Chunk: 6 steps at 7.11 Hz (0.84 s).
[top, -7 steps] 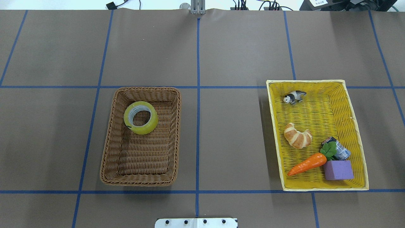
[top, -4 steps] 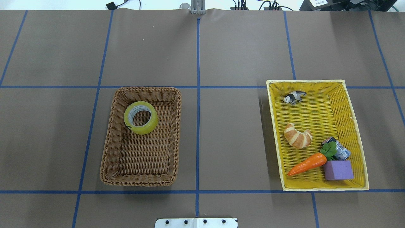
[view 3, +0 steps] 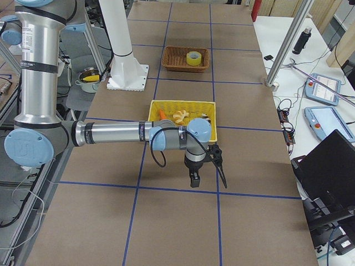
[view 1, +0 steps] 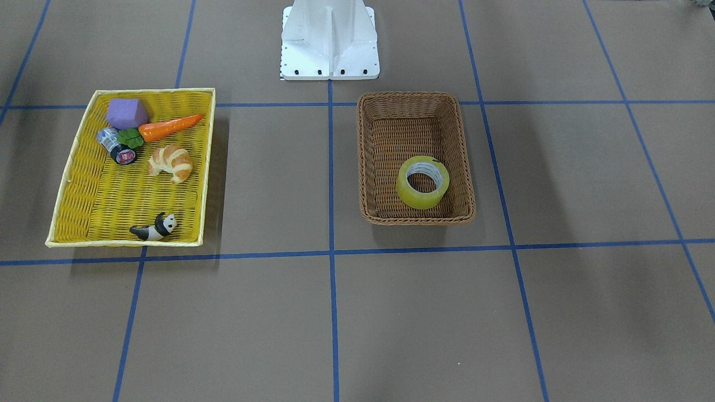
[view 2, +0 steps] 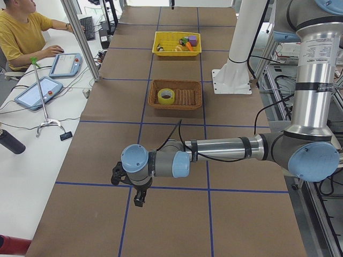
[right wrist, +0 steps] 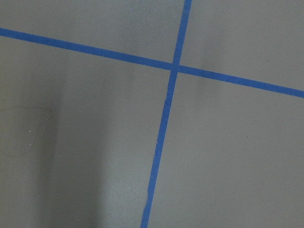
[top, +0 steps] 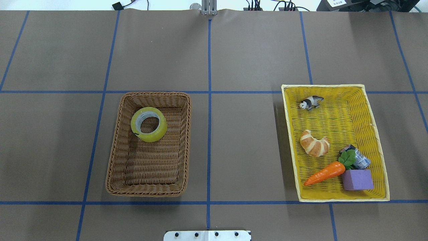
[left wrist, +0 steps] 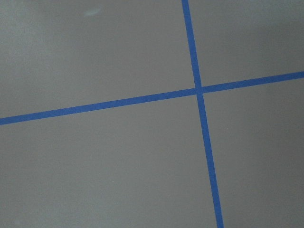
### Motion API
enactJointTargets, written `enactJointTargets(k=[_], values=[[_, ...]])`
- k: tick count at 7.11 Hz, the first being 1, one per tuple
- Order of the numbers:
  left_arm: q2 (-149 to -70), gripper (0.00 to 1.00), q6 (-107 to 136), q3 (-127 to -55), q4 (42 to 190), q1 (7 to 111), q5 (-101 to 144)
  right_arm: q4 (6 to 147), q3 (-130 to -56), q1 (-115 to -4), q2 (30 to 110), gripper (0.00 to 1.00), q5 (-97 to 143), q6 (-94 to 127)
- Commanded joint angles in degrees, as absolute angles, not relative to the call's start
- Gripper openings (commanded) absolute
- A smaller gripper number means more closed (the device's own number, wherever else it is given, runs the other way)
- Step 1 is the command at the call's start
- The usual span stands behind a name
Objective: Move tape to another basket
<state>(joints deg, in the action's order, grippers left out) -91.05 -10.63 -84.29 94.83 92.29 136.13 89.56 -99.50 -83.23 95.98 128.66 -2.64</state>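
The wide roll of translucent yellow packing tape (top: 148, 124) lies flat, hole upward, on the floor of the deep rectangular brown woven wicker basket (top: 147, 193). It sits in the basket's half farther from the robot and is the only thing in there. The basket sits on the brown paper-covered table (top: 247, 140) with blue grid lines.

Well apart on the robot's right sits a shallow bright yellow woven tray (top: 334, 199). It holds a small black-and-white panda figure (top: 311, 102), a golden toy croissant (top: 314, 143), an orange toy carrot (top: 323, 173), a purple foam block (top: 357, 179) and a small black-capped silver cylinder (top: 361, 159).

The left gripper (view 2: 131, 188) and right gripper (view 3: 208, 178) hang over bare table far from both containers. They appear only in the side views, so I cannot tell how their jaws stand.
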Motion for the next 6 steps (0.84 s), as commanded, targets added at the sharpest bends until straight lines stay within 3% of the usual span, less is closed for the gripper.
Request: enactJointTargets(k=[1,6], values=[[-91.1,0.99,-10.6,-84.3,94.8,92.3,136.1,89.6,-99.5,-83.2,96.0,1.0,128.7,-2.6],[-91.1,0.99,-10.6,-84.3,94.8,92.3,136.1,89.6,-99.5,-83.2,96.0,1.0,128.8,-2.5]])
